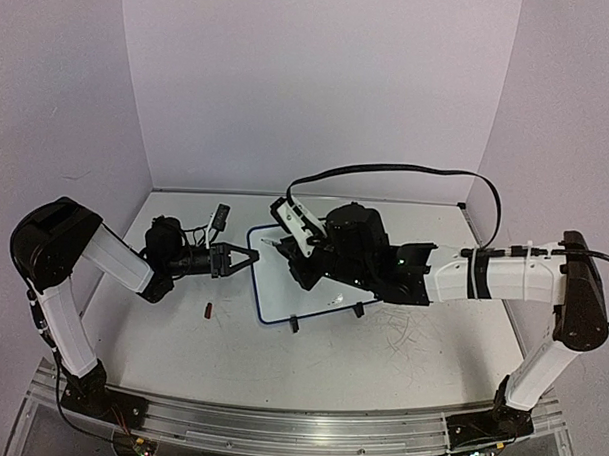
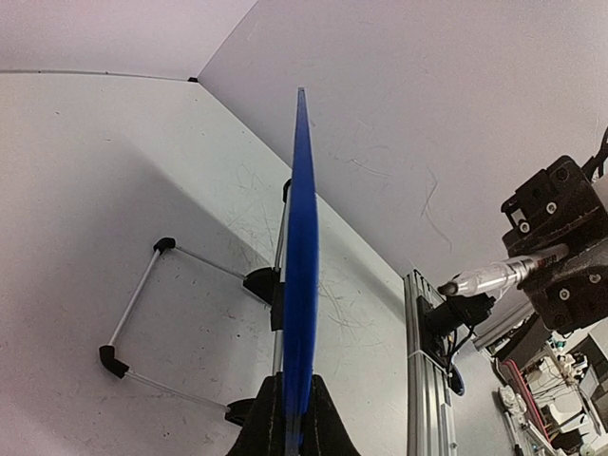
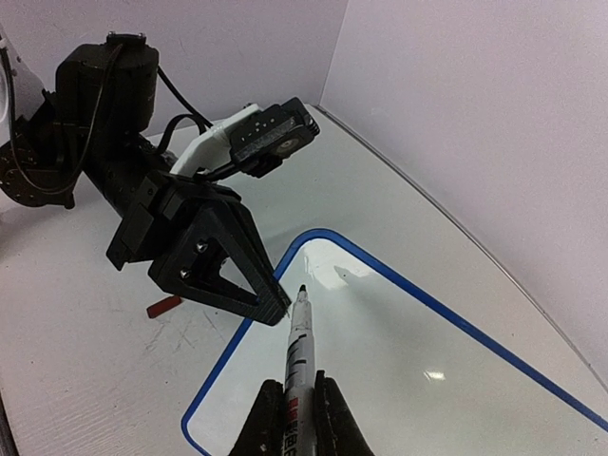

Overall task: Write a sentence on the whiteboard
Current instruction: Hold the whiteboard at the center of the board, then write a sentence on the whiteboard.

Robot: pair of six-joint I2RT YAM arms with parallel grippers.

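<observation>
The whiteboard (image 1: 282,292) with its dark-blue rim stands on two black clip feet at the table's middle. In the right wrist view the whiteboard (image 3: 399,380) looks blank, with no letters of the sentence visible. My left gripper (image 1: 245,258) is shut on the board's left rim. The left wrist view shows that rim (image 2: 302,237) edge-on between the left gripper (image 2: 296,385) jaws. My right gripper (image 3: 300,385) is shut on a white marker (image 3: 299,342). Its dark tip sits near the board's corner, beside the left fingers (image 3: 256,285). I cannot tell whether it touches. The right gripper (image 1: 294,250) hovers over the board.
A small red marker cap (image 1: 209,309) lies on the tabletop left of the board; it also shows in the right wrist view (image 3: 163,306). The board's wire stand legs (image 2: 133,294) stick out behind it. Purple walls enclose the table on three sides.
</observation>
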